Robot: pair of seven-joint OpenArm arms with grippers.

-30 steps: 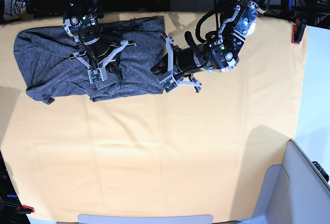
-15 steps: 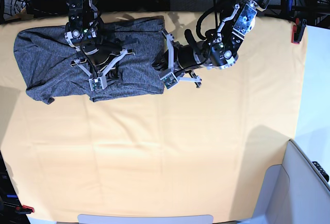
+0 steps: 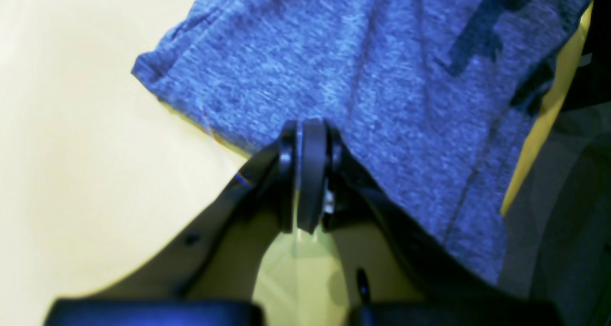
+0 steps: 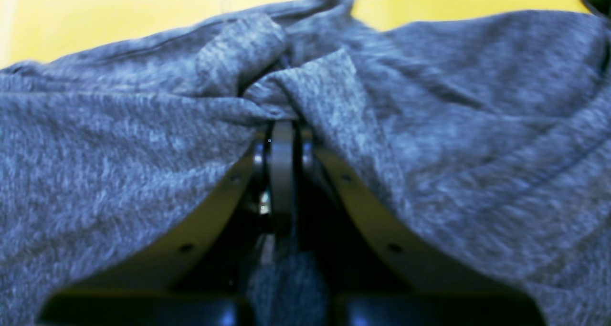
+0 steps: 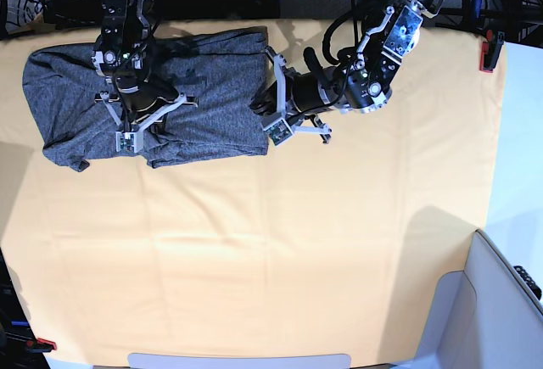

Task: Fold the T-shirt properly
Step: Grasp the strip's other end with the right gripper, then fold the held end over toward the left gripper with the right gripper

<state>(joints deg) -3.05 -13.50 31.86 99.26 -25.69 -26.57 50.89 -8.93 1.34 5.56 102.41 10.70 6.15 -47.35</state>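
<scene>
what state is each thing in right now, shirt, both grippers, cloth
T-shirt: partly folded, rumpled, lying at the far edge of the cloth.
Left gripper: shut, empty, above the shirt's edge.
Right gripper: shut, fabric bunched at its tips.
Cloth: spread flat, faint creases.

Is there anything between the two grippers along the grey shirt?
Base view: only heather-grey knit T-shirt spans from right gripper to left gripper at its edge; nothing else lies there.
</scene>
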